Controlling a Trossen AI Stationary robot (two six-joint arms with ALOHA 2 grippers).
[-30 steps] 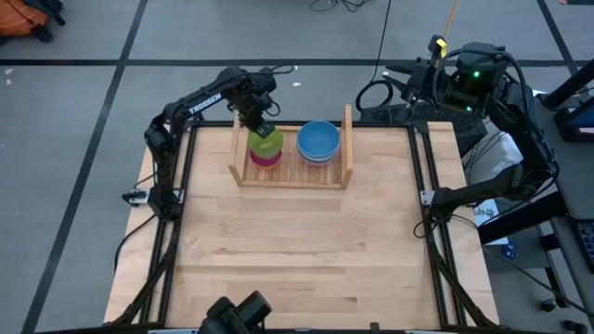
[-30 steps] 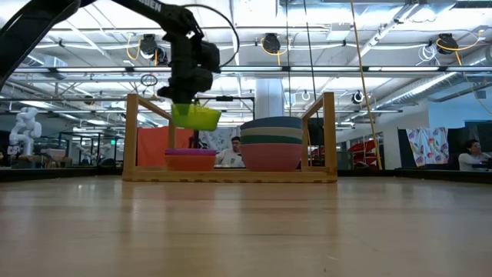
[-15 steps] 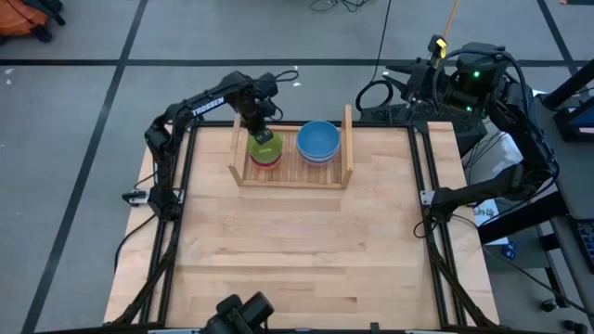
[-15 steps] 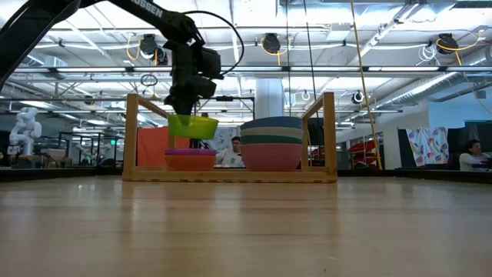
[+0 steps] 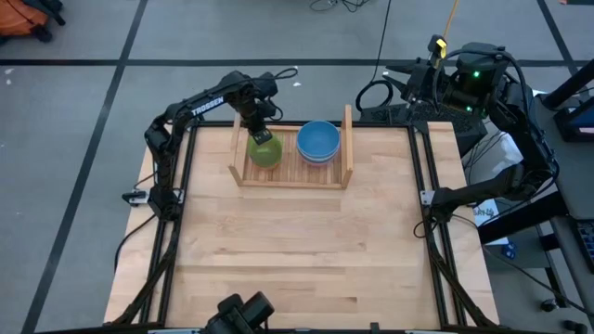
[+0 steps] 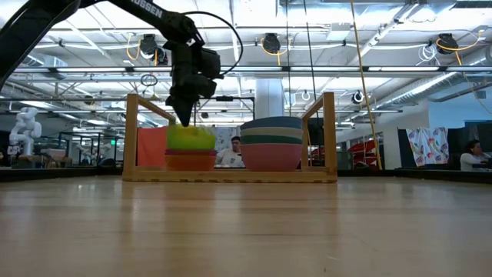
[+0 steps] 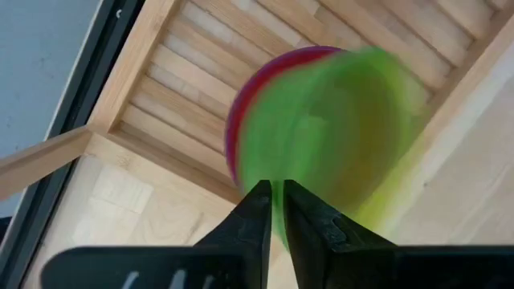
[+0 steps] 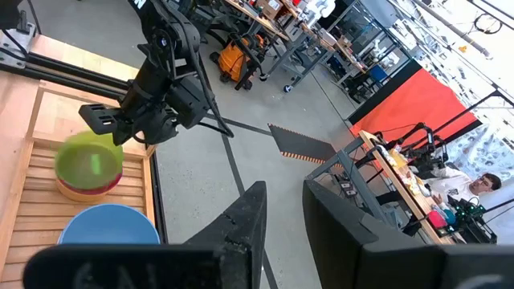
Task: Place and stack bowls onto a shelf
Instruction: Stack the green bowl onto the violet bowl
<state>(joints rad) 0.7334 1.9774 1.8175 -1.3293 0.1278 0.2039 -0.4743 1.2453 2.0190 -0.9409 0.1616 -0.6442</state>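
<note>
The light-wood shelf (image 5: pixel 292 176) stands at the table's far side. In its left half the green bowl (image 5: pixel 264 153) sits upright on a stack of purple, red-magenta and orange-yellow bowls (image 6: pixel 190 160). It also shows blurred in the left wrist view (image 7: pixel 337 128). My left gripper (image 7: pixel 277 201) is over the bowl's far rim, just opening to let it go. In the shelf's right half a second stack (image 6: pixel 272 146) has the blue bowl (image 5: pixel 318 141) on top, then teal, with pink at the bottom. My right gripper (image 8: pixel 285 225) is open and empty, beyond the table's far right corner. My left gripper has just let go of the green bowl's rim (image 7: pixel 279 172) on its far side, its two fingers slightly open, one on each side of the wall. The fingers come from above, pointing down. The bowl is upright, its bottom in the stack's top bowl (image 6: pixel 190 152).
The shelf's two upright side boards (image 5: pixel 238 148) (image 5: pixel 349 139) stand close beside the stacks. The wooden tabletop (image 5: pixel 297 250) stretches toward the near edge. Black frame rails (image 5: pixel 176 213) run along the table's sides. People sit in the room behind (image 6: pixel 235 150).
My left gripper has gone down over the shelf's left half with the green bowl. The bowl hung slightly tilted above the left stack; now it has come down level onto that stack.
</note>
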